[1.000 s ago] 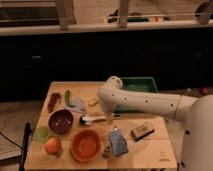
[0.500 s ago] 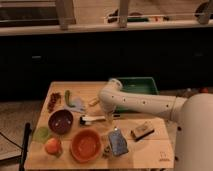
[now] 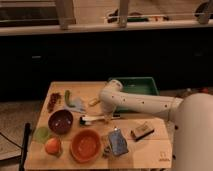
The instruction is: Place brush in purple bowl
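Reaching across the bench [image 3: 150, 152], the robot's white arm [image 3: 145, 104] has dipped in the past second. That brings the gripper [image 3: 106, 117] down at the brush [image 3: 93, 119]. The brush itself has not shifted. It lies flat on the wood, its dark head pointing away from the gripper toward the purple bowl [image 3: 61, 121] and its white handle running under the gripper.

The arm hides the contact, so we cannot tell whether the gripper has closed on the handle or merely stands over it. We judge that the pick-up is at hand but not yet shown as done, and the brush is not in the bowl.

The purple bowl sits near the gripper, just past the brush's head, so the carry should be short once the brush is lifted. The orange bowl [image 3: 86, 145] stands nearer the camera than the gripper and close to the purple one. A careless drop could land in the wrong dish.

A blue sponge [image 3: 118, 142] and a wooden block brush [image 3: 142, 131] lie on the gripper's other side, nearer the camera. A green tray [image 3: 136, 86] sits behind it at the far edge. An orange fruit [image 3: 52, 146] rests to the left of the orange bowl.
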You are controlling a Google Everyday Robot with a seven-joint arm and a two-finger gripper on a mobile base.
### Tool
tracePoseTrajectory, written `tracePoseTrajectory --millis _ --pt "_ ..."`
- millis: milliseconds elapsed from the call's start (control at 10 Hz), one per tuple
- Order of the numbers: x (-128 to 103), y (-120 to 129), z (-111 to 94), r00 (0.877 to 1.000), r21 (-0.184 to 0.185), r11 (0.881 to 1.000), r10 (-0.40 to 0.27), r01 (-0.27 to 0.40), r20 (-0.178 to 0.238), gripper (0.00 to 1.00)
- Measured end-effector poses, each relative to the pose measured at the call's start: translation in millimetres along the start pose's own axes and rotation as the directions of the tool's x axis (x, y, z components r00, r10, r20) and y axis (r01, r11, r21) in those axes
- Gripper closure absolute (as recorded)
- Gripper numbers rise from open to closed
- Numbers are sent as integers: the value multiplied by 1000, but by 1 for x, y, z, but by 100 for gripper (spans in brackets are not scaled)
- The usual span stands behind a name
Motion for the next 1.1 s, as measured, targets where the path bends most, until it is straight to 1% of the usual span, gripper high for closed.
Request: tracePoseTrajectory --millis 200,300,400,700,1100 --pt "2 3 3 1000 -5 1000 7 -7 10 91" --pt "2 3 3 1000 -3 1000 6 -5 11 97" --pt "3 5 1 1000 -7 1000 4 -4 8 100" --pt "0 4 -5 1000 1 1000 -10 10 11 100" --pt "-9 4 -24 999 23 999 -35 35 0 100"
